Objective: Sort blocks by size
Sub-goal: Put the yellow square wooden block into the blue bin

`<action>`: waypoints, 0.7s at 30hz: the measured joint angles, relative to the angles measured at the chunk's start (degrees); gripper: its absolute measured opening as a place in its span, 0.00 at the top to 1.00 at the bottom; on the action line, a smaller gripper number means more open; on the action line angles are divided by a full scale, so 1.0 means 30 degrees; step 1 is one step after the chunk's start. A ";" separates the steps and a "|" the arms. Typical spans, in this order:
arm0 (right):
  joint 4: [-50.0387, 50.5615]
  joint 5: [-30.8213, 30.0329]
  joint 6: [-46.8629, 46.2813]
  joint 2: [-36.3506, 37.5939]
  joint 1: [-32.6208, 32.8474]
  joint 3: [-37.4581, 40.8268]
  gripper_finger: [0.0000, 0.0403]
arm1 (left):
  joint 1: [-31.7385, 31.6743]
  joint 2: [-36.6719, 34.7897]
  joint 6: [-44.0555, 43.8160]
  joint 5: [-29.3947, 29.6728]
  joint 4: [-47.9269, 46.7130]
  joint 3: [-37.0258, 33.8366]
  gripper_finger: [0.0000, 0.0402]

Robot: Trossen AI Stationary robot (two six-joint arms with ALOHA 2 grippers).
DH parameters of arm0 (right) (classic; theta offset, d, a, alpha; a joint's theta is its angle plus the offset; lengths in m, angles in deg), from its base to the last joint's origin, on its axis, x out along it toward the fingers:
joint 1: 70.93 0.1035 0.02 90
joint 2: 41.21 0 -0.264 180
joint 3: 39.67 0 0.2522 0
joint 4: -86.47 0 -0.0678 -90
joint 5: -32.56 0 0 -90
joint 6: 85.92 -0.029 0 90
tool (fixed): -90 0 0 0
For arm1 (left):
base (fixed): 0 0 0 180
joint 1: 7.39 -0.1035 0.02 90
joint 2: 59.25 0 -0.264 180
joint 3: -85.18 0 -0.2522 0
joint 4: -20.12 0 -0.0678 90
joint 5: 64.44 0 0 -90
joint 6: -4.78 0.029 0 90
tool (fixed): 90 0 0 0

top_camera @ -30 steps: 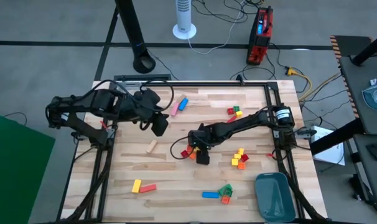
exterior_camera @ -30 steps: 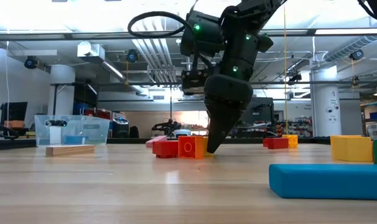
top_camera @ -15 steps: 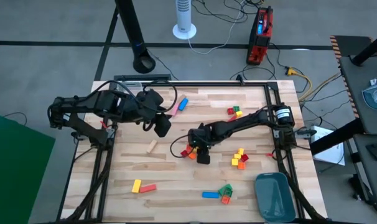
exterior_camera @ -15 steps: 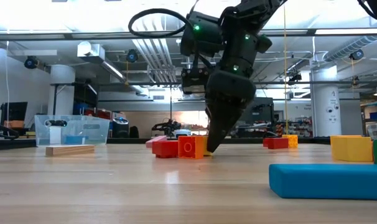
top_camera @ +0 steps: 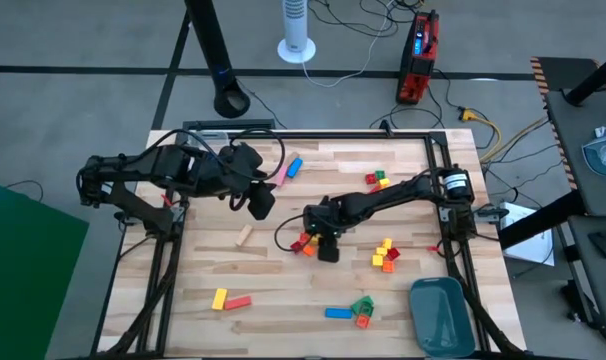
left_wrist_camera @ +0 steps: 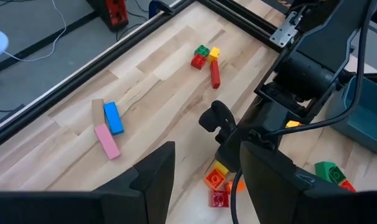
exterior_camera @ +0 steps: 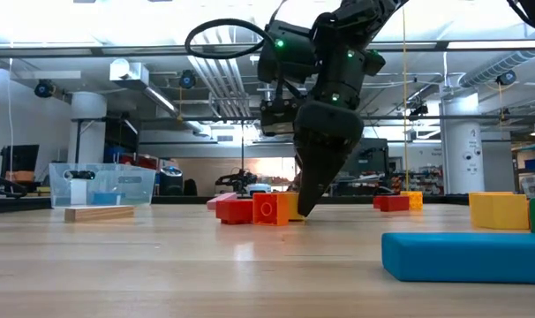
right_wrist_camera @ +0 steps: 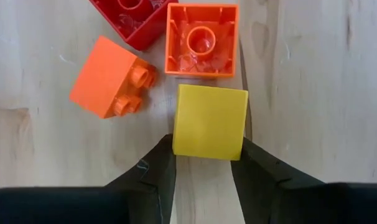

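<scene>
1. Right gripper (right_wrist_camera: pixel 204 163) jaws pinching a yellow cube (right_wrist_camera: pixel 209 122) flat on the table (top_camera: pixel 273 270), fingertips down at the wood mid-table.
2. Just past it: two orange blocks (right_wrist_camera: pixel 201 39) and a red one, huddled together.
3. Further off, more blocks (top_camera: pixel 385 254) scattered around.
4. Left gripper (top_camera: pixel 260 203) hanging above the far left part, jaws spread, nothing held.

Grey floor (top_camera: pixel 103 60) around the wooden table (top_camera: pixel 283 280), a white fan (top_camera: pixel 296 30), cables, and bright ceiling lights beyond.
</scene>
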 joint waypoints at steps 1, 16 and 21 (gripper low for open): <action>0.0202 0.0004 0.0006 0.0066 0.0000 0.0000 0.70 | 0.0000 0.0000 0.0085 0.0000 -0.0003 0.0000 0.58; 0.4410 0.0077 0.0321 0.5222 -0.0022 0.0015 0.70 | 0.0000 0.0000 0.1222 0.0000 -0.0176 0.0000 0.58; 0.6871 0.0177 -0.0919 0.8329 0.0229 0.0015 0.69 | 0.0000 0.0000 0.1986 0.0000 -0.0146 0.0000 0.58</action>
